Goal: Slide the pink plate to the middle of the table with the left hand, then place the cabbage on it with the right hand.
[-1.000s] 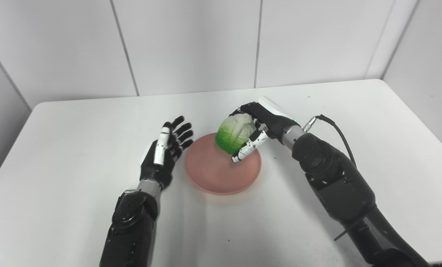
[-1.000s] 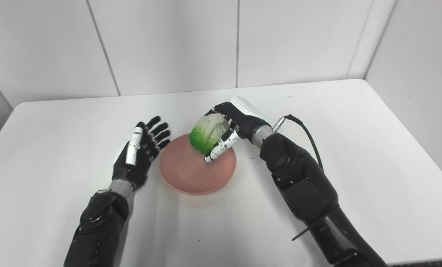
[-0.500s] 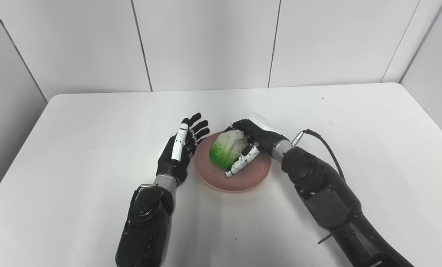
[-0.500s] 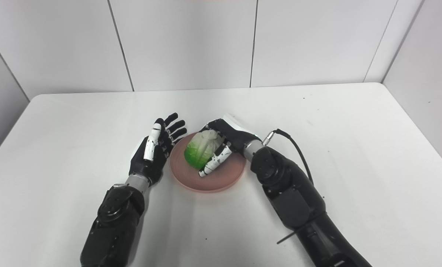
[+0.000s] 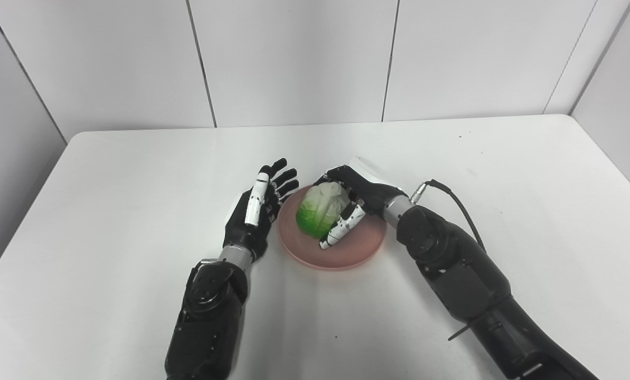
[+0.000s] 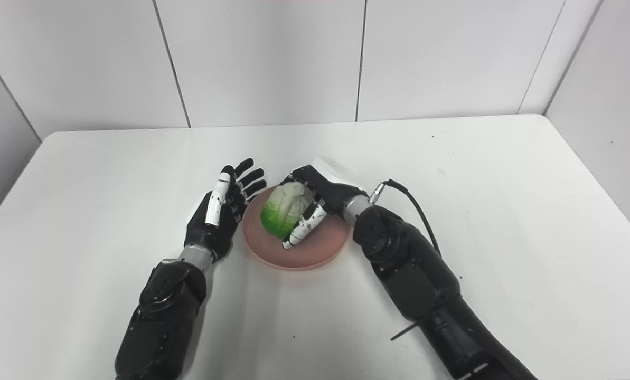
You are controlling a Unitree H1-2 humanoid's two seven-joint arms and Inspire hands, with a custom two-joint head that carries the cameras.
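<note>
Gripping cabbage [image 5: 319, 212] (seemingly resting) on plate [image 5: 362, 252], right hand [image 5: 358, 196]

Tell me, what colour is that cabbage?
The cabbage is bright green at one end, fading to pale whitish at the other; the left eye view shows it best.

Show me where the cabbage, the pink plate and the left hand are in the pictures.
cabbage [image 5: 319, 211], left eye view, on its pale and green leaves.
pink plate [image 5: 359, 250], left eye view, on the bare part near its front rim.
left hand [image 6: 214, 219], right eye view, on the palm.
</note>
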